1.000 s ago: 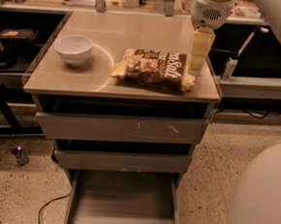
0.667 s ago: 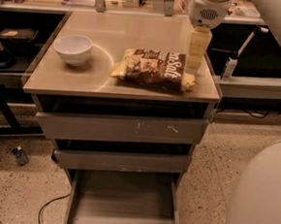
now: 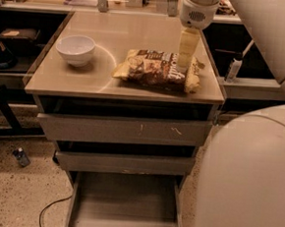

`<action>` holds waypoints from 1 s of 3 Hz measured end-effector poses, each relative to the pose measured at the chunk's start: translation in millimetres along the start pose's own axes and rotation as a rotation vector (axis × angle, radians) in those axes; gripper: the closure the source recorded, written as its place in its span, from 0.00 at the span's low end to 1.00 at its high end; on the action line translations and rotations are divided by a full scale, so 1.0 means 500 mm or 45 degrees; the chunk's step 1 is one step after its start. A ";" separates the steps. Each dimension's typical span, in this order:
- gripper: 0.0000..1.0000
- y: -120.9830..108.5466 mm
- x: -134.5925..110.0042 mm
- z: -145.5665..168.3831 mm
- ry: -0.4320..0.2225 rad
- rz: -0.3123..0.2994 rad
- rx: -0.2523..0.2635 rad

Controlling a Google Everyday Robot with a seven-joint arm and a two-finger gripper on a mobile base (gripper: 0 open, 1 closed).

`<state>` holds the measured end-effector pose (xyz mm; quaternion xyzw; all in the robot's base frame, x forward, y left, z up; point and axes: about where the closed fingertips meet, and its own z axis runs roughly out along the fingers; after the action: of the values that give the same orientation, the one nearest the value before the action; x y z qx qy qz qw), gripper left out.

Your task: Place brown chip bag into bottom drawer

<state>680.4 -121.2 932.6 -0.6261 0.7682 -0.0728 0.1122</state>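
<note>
The brown chip bag [image 3: 156,68] lies flat on the cabinet top [image 3: 86,79], right of the middle, with its yellow ends pointing left and right. My gripper [image 3: 187,54] hangs straight down from the white wrist and overlaps the bag's right end, at or just above it. The bottom drawer [image 3: 125,203] is pulled out toward me below the cabinet, and its flat grey floor is bare.
A white bowl [image 3: 75,49] stands on the cabinet top to the left of the bag. The two upper grey drawers [image 3: 124,130] stick out a little. My white arm and body [image 3: 249,168] fill the right side. A cable [image 3: 51,209] lies on the floor at left.
My gripper has moved left and slightly down, from beside the bag's right end to over it. The bag, bowl and drawers have not moved.
</note>
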 end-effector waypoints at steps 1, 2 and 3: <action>0.00 -0.019 -0.033 0.060 0.013 0.014 -0.058; 0.00 -0.027 -0.043 0.121 0.018 0.046 -0.118; 0.00 -0.034 -0.039 0.168 0.001 0.087 -0.165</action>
<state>722.5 -103.1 857.4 -0.6054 0.7923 -0.0194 0.0737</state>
